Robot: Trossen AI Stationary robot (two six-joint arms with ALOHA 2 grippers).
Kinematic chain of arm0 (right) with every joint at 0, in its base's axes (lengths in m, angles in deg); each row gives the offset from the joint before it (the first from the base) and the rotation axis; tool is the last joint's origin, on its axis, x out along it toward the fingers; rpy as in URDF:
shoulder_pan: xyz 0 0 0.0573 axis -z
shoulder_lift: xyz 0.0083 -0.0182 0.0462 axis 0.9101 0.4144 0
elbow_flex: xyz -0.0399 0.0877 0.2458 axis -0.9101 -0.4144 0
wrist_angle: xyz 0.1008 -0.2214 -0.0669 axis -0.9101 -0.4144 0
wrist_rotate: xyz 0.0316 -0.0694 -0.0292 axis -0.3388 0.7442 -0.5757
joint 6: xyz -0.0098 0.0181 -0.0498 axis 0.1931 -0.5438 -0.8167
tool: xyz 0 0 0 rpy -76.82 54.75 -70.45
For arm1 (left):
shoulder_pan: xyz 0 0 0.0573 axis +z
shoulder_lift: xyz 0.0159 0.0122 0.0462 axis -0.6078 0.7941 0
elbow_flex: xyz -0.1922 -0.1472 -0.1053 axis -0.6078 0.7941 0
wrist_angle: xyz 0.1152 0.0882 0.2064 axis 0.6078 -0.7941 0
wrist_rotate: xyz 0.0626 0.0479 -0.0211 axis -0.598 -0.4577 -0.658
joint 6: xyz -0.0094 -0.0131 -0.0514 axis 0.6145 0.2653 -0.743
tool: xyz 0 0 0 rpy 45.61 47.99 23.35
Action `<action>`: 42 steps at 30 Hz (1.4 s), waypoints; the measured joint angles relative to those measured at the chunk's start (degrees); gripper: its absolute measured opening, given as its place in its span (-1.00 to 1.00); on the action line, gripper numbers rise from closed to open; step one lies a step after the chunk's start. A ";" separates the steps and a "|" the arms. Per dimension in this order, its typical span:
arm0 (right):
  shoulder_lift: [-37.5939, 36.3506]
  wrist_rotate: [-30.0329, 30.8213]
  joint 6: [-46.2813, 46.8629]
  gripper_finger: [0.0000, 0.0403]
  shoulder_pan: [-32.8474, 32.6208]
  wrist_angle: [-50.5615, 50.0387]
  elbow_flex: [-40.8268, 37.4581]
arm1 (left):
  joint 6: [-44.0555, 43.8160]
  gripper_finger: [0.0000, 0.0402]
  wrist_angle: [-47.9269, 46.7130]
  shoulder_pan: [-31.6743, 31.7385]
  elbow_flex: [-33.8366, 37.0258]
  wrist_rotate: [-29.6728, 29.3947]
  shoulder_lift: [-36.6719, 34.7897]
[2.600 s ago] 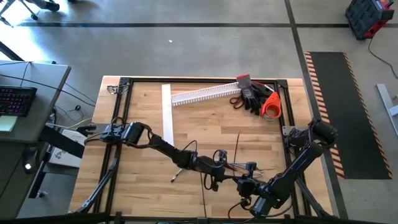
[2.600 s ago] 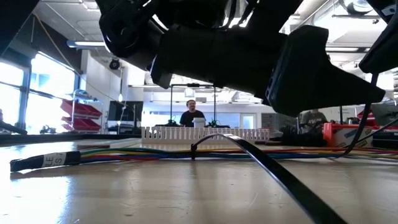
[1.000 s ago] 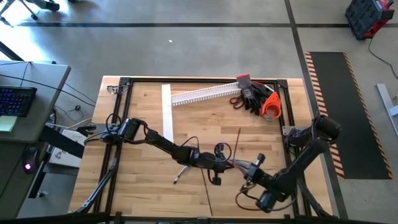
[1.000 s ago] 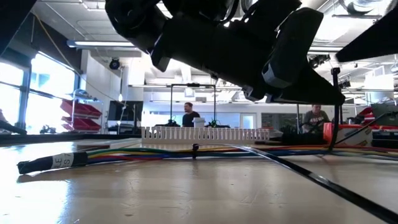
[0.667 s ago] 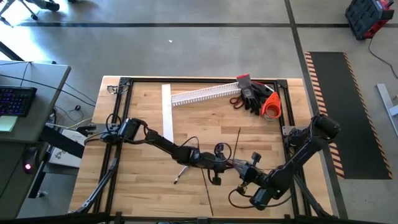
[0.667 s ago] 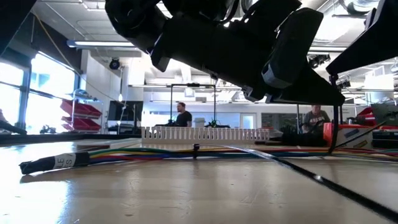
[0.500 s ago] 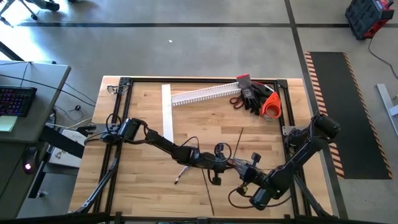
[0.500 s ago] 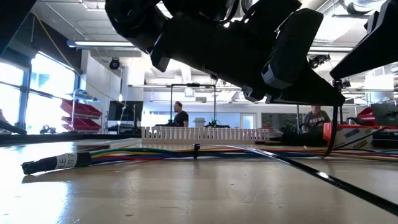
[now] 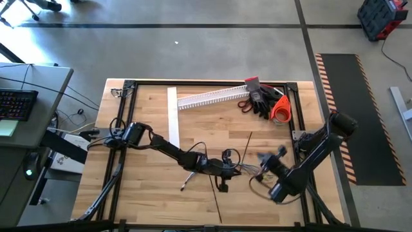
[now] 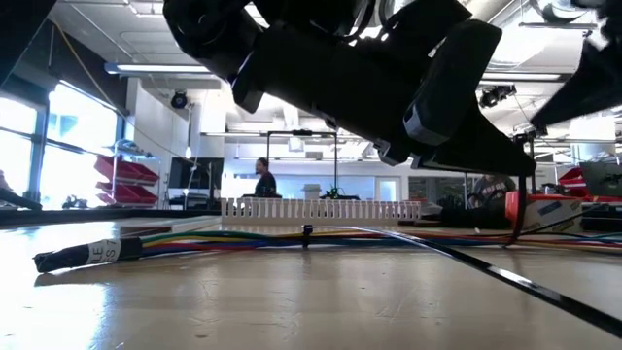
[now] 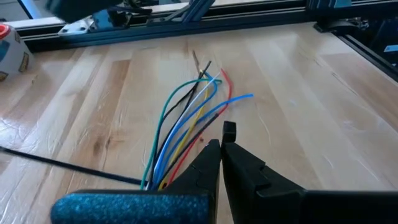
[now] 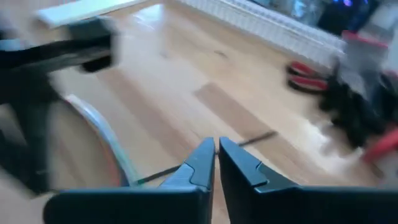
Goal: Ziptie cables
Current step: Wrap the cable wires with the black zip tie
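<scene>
The cables point(image 11: 186, 118), a bundle of coloured wires, lie mid-table with their free ends fanned out toward the right edge; one black ziptie point(image 10: 305, 233) sits knotted around them, its tail point(image 9: 216, 203) running to the near edge. A second ziptie point(image 11: 62, 163) lies from the bundle toward the far edge. My left gripper point(image 11: 221, 148) is shut above the wires' free ends, clear of the table. My right gripper point(image 12: 216, 149), shut with nothing between its fingers, hovers just right of the bundle point(image 9: 262, 161), pointing at the far edge. My left gripper pinches the second ziptie at its end, where a small square black head point(image 11: 229, 129) pokes out past the fingertips. The fingers come slanting down from the table's left. Below them a thin black strip point(image 10: 519, 204) drops to the table; the fingers hide the place of contact.
At the far edge lie a white slotted channel point(image 9: 212, 96), a flat white strip point(image 9: 172, 116), red scissors point(image 9: 244, 103), black gloves point(image 9: 262, 100) and an orange tape roll point(image 9: 280, 111). A black frame point(image 9: 129, 84) borders the table. A person point(image 10: 262, 180) walks far behind.
My right gripper has swung from near the table's near edge toward the far and right edges, rising a little and rolling at the wrist, and has stayed shut. The left gripper has closed and turned a little, nearly in place; the cables have kept still.
</scene>
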 joint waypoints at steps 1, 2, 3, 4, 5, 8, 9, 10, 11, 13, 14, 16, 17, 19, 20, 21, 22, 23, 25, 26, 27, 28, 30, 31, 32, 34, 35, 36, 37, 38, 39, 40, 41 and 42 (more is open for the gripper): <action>-2.13 -1.63 1.02 -0.93 0.33 0.79 -2.35 | -0.09 -1.00 0.00 0.00 0.00 0.00 0.00; -4.50 -4.67 1.04 -0.91 0.95 2.59 -4.85 | -0.24 -1.00 -0.02 0.00 0.00 0.02 0.00; -7.05 -7.40 0.10 -0.90 1.72 5.65 -7.76 | -0.50 -1.00 -0.12 0.00 0.00 0.04 0.00; -9.82 -9.02 -1.40 -0.89 2.41 9.26 -10.92 | -0.71 -1.00 -0.32 0.00 0.00 0.06 0.00; -12.75 -9.51 -3.24 -0.88 3.09 14.13 -14.22 | -0.97 -1.00 -0.49 0.00 0.00 0.04 0.00; -21.29 -9.86 -11.75 -0.83 5.86 30.76 -23.14 | -1.47 -1.00 -0.78 0.07 0.00 0.43 0.00; -23.78 -10.02 -14.76 -0.81 7.15 36.00 -25.99 | -1.55 -1.00 -0.82 0.09 0.01 0.72 0.00; -25.88 -10.07 -17.47 -0.78 8.52 40.90 -28.53 | -1.55 -1.00 -0.85 0.09 0.00 0.83 0.00; -27.74 -10.17 -19.74 -0.74 9.98 45.53 -30.91 | -1.55 -1.00 -0.81 0.09 0.00 0.92 0.00; -30.22 -11.92 -23.94 -0.64 13.37 53.48 -35.14 | -1.66 -1.00 -0.72 0.09 0.01 0.92 0.00; -30.93 -13.36 -25.73 -0.57 15.35 56.45 -36.90 | -1.86 -1.00 -0.74 0.09 0.02 0.92 0.00; -31.62 -14.73 -28.33 -0.42 19.07 60.86 -39.67 | -1.86 -1.00 -0.78 0.09 0.00 0.94 0.00; -31.59 -14.73 -29.35 -0.34 20.71 62.55 -40.60 | -1.86 -1.00 -0.75 0.09 0.00 0.92 0.00; -31.56 -14.79 -31.60 -0.18 24.03 64.59 -42.07 | -1.88 -1.00 -0.82 0.09 0.01 0.93 0.00; -31.54 -14.79 -32.76 -0.10 25.75 65.41 -42.49 | -1.88 -1.00 -0.89 0.09 0.01 0.92 0.00; -31.54 -14.81 -33.61 -0.04 27.41 65.95 -42.82 | -1.88 -1.00 -0.97 0.09 0.00 0.92 0.00; -31.49 -14.84 -34.69 0.02 29.04 66.03 -42.92 | -1.88 -1.00 -0.98 0.09 0.00 0.92 0.00; -31.43 -15.15 -35.54 0.06 30.67 66.23 -43.05 | -1.88 -1.00 -0.98 0.09 0.00 0.92 0.00; -31.43 -16.36 -38.09 0.12 33.85 66.51 -43.29 | -1.90 -1.00 -1.00 0.09 0.00 0.93 0.00; -31.43 -17.79 -39.72 0.13 35.54 67.19 -43.39 | -1.90 -1.00 -1.01 0.09 0.01 0.92 0.00; -31.45 -19.64 -41.32 0.13 37.29 67.90 -43.50 | -1.90 -1.00 -1.09 0.09 0.00 0.92 0.00; -31.43 -21.52 -42.85 0.13 38.90 68.21 -43.57 | -1.90 -1.00 -1.11 0.09 0.00 0.92 0.00; -31.43 -24.23 -45.97 0.11 41.90 68.80 -43.66 | -1.90 -1.00 -1.09 0.09 0.00 0.92 0.00; -31.43 -25.28 -47.47 0.10 43.29 69.49 -43.66 | -1.90 -1.00 -1.10 0.09 0.00 0.92 0.00; -31.43 -26.41 -48.89 0.09 44.61 70.29 -43.66 | -1.90 -1.00 -1.11 0.09 0.00 0.93 0.00; -31.43 -29.38 -51.21 0.08 47.19 71.60 -43.66 | -1.90 -1.00 -1.09 0.09 0.00 0.92 0.00; -31.43 -30.85 -52.02 0.07 48.26 71.97 -43.66 | -1.90 -1.00 -1.09 0.09 0.00 0.92 0.00; -31.43 -32.01 -52.99 0.07 49.18 72.21 -43.66 | -1.90 -1.00 -1.09 0.09 0.00 0.92 0.00; -31.43 -33.11 -54.11 0.07 50.02 72.33 -43.66 | -1.90 -1.00 -1.09 0.09 0.00 0.93 0.00; -31.41 -33.86 -55.36 0.07 50.76 72.41 -43.66 | -1.90 -1.00 -1.09 0.09 0.00 0.94 0.00; -31.41 -34.61 -56.38 0.07 51.45 72.42 -43.66 | -1.90 -1.00 -1.09 0.09 0.01 0.92 0.00; -31.41 -34.94 -57.05 0.07 52.16 72.42 -43.66 | -1.90 -1.00 -1.09 0.09 0.01 0.92 0.00; -31.41 -35.31 -57.58 0.07 52.83 72.42 -43.66 | -1.90 -1.00 -1.09 0.09 0.00 0.92 0.00; -31.41 -35.63 -57.93 0.07 53.38 72.42 -43.66 | -1.90 -1.00 -1.09 0.09 0.01 0.92 0.00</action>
